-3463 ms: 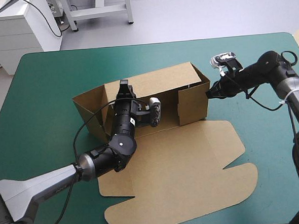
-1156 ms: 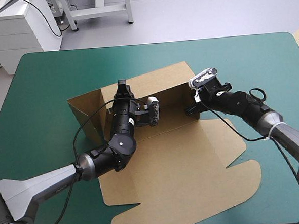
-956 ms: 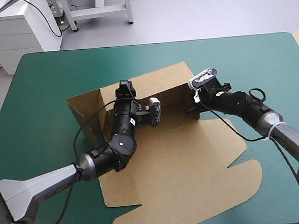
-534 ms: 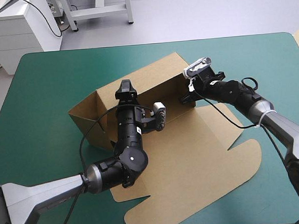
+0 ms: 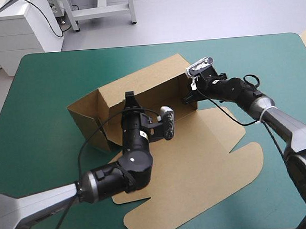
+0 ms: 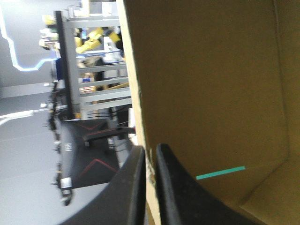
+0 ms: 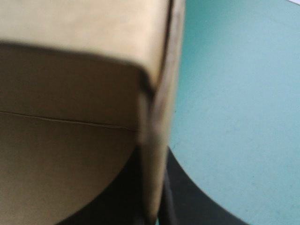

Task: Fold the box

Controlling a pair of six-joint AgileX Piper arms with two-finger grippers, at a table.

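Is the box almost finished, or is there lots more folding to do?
About halfway. Done: the box has walls standing. In hand: the left end effector pinches one wall's edge, the right end effector the right end wall. Left: the lid lies flat, and walls look untucked.

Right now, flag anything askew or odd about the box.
The box sits turned askew to the edges of the table; its end wall nearer the left edge splays outward, untucked. No tear shows.
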